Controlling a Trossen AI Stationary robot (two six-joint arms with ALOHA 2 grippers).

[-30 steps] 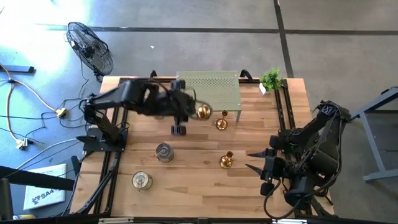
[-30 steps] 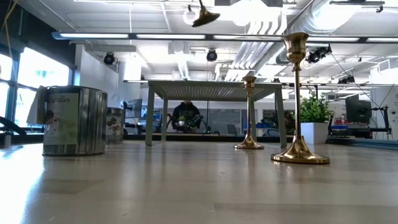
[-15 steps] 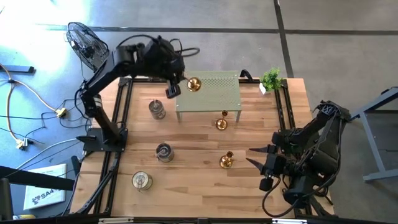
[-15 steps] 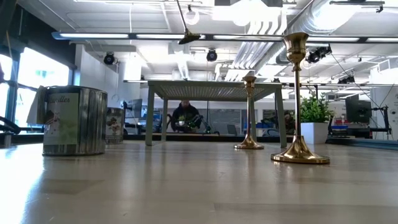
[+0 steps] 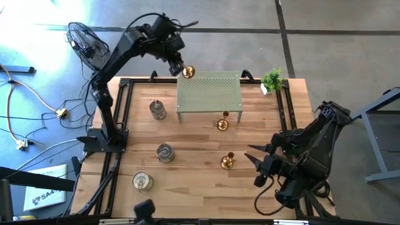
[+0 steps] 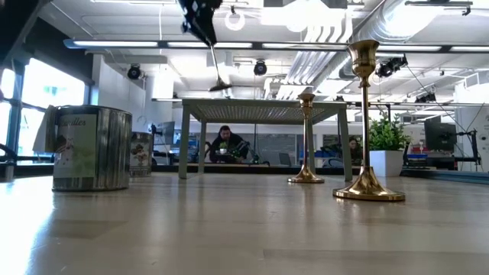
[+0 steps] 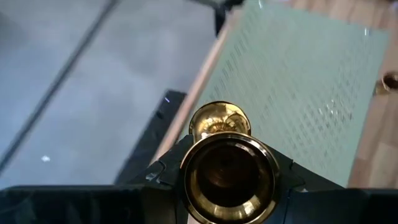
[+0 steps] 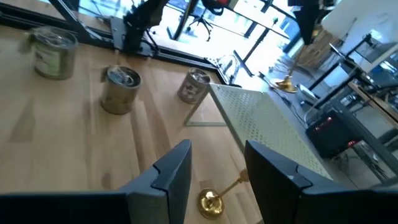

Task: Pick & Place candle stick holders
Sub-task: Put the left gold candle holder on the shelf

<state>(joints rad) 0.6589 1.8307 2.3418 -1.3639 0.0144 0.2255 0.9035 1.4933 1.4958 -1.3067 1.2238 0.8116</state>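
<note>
Left hand (image 5: 177,65) is raised, pinching a shiny gold round-based candle holder (image 5: 187,72) above the perforated green stand's (image 5: 209,92) corner. Right hand (image 5: 255,164) waits, spread.

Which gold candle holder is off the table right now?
The one clamped in the left gripper, held above the green stand's far-left corner. The other two gold holders stand on the wood.

Bright, even overhead light; ceiling strip lights (image 6: 114,43) glare, and the gold holder (image 7: 228,175) takes up the lower middle of the left wrist view, fairly sharp.
</note>
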